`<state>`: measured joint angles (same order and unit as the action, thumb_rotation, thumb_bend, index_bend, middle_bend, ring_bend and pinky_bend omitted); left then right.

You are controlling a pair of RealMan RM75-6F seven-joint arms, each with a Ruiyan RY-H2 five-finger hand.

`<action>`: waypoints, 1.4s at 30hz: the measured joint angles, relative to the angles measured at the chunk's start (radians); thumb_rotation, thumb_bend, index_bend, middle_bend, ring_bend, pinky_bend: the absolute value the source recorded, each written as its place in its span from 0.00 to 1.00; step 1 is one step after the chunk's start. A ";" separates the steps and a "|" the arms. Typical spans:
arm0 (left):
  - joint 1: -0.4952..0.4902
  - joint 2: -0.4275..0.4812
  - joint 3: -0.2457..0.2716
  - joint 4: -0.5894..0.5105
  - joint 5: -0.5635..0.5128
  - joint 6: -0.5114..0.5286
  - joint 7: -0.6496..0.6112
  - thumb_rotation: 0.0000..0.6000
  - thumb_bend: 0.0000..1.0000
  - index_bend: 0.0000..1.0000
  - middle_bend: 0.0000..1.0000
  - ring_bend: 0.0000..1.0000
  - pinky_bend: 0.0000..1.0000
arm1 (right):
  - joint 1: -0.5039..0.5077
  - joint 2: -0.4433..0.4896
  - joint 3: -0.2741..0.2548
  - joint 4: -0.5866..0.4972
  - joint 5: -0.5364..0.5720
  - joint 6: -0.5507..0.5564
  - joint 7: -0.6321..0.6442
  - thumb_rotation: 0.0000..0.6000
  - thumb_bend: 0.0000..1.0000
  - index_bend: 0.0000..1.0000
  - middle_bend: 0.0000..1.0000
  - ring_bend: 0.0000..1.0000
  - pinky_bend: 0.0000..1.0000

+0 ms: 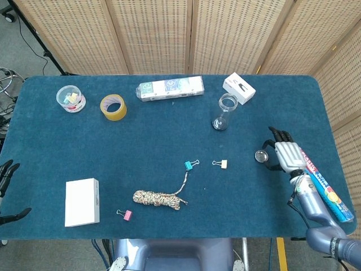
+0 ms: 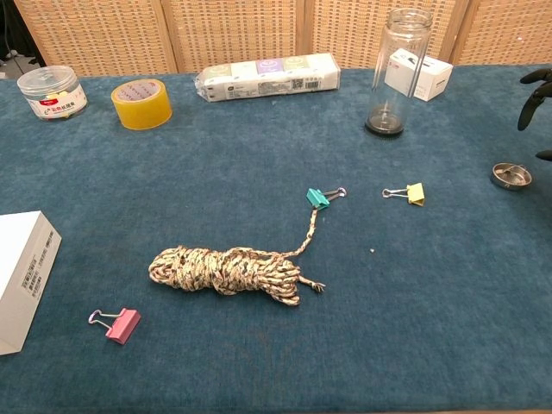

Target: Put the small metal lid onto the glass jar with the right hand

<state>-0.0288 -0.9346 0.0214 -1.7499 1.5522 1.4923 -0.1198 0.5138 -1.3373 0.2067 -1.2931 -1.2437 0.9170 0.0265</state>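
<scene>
Blue table (image 1: 169, 147): right hand (image 1: 286, 154) (spread) beside lid (image 1: 261, 156)

The robot's right hand (image 1: 286, 154) has a pale silver-grey ribbed back plate and black fingers (image 1: 277, 133) with dark, slim tips; in the chest view only those black fingertips (image 2: 535, 86) show at the frame edge. Behind it, the wrist narrows into a smooth blue-grey forearm (image 1: 309, 199), rounded like a tube, with thin cables running along it near the wrist. The forearm ends in a darker grey ringed joint (image 1: 338, 247). The left hand (image 1: 7, 180) shows only slender black fingers at the left border.
</scene>
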 measured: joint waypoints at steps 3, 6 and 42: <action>-0.001 -0.001 0.001 -0.001 0.001 -0.003 0.005 1.00 0.00 0.00 0.00 0.00 0.00 | 0.006 -0.021 -0.004 0.028 0.012 -0.004 -0.015 1.00 0.40 0.40 0.00 0.00 0.00; -0.002 -0.002 0.001 -0.002 -0.001 -0.005 0.008 1.00 0.00 0.00 0.00 0.00 0.00 | 0.010 -0.045 -0.009 0.057 0.022 -0.008 -0.021 1.00 0.40 0.40 0.00 0.00 0.00; -0.002 0.006 -0.006 -0.001 -0.015 -0.004 -0.020 1.00 0.00 0.00 0.00 0.00 0.00 | 0.061 -0.207 -0.024 0.294 0.044 -0.066 0.011 1.00 0.40 0.48 0.00 0.00 0.00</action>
<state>-0.0304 -0.9284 0.0151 -1.7507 1.5372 1.4887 -0.1395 0.5752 -1.5445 0.1832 -0.9994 -1.2000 0.8510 0.0371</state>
